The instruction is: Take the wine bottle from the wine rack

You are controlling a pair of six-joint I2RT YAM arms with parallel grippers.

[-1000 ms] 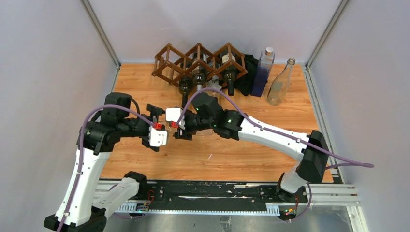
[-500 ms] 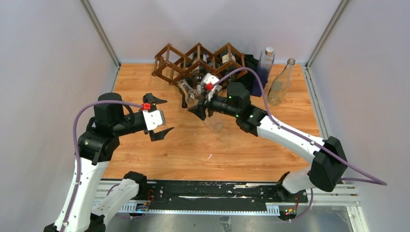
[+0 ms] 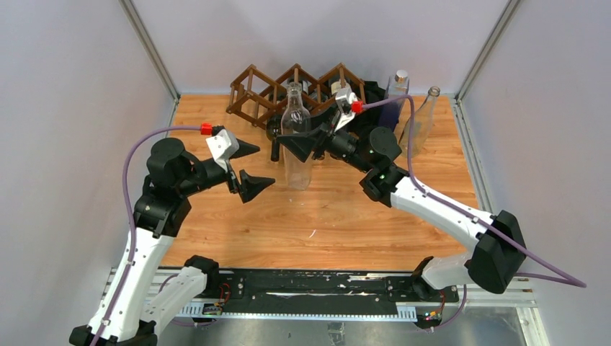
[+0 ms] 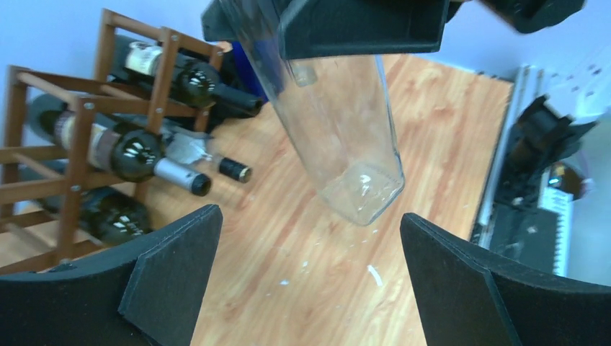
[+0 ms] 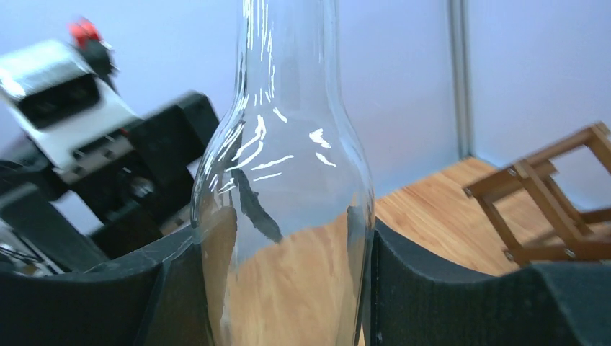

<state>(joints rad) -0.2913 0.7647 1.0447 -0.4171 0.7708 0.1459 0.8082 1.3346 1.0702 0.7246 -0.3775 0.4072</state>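
Observation:
A clear glass wine bottle (image 3: 297, 171) stands upright in front of the dark brown wine rack (image 3: 253, 88), its base held well above the table. My right gripper (image 3: 305, 144) is shut on its body, and in the right wrist view the glass (image 5: 288, 180) fills the gap between the black pads (image 5: 432, 288). My left gripper (image 3: 258, 167) stands open a short way to the bottle's left, with nothing between its fingers (image 4: 166, 274). From the left wrist the bottle (image 4: 346, 144) shows ahead, with the rack (image 4: 86, 108) behind.
Several dark bottles (image 3: 343, 114) lie in the rack's cells, necks toward me. A blue square bottle (image 3: 393, 108) and another clear bottle (image 3: 418, 128) stand at the back right. A black cloth (image 3: 372, 97) lies behind the rack. Walls enclose the table on three sides.
The left gripper stayed wide open and moved up and slightly to the right. The right gripper carried the bottle from the table's middle toward the rack and turned it upright.

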